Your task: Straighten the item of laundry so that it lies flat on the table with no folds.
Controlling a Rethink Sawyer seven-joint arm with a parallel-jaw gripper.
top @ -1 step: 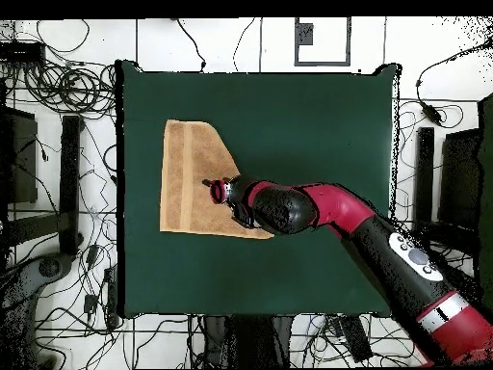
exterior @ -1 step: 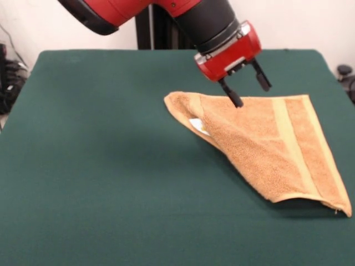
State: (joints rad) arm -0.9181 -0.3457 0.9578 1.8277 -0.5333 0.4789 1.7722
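The item of laundry is a tan-orange terry towel folded over diagonally into a rough triangle on the right half of the table. A woven band runs across it, and a small white label peeks out under the folded left edge. My gripper hangs open well above the towel's middle, with nothing between its black fingers. From overhead, the gripper sits over the towel, which lies on the left part of the green table.
Green cloth stretches wide to the left of the towel in the front view. Cables and dark equipment lie on the floor around the table. The towel's near right corner is close to the table's right edge.
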